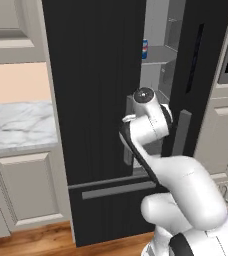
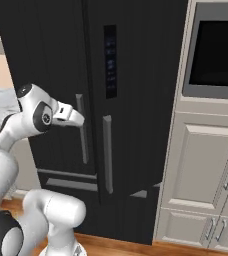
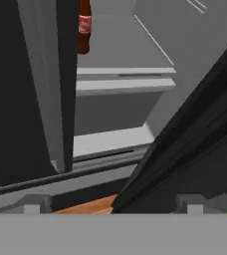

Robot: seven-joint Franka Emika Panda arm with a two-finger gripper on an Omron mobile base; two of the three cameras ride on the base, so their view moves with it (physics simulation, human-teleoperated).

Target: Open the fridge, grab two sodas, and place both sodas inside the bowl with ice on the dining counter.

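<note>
Now wide open and empty, the gripper (image 3: 110,205) faces the fridge's (image 1: 96,100) door gap; cola bottle (image 3: 84,27) stands upright, ahead and upper left.

Arm reaching fwd, pincer (image 3: 110,204) jaws wide

Matt black fridge (image 1: 101,100), perhaps metal

Black fridge (image 1: 96,100), right door ajar, grey shelves showing through the gap. Blue can (image 1: 145,49) upright on a shelf. Brown bottle (image 3: 84,27), red label, upright inside.
</note>
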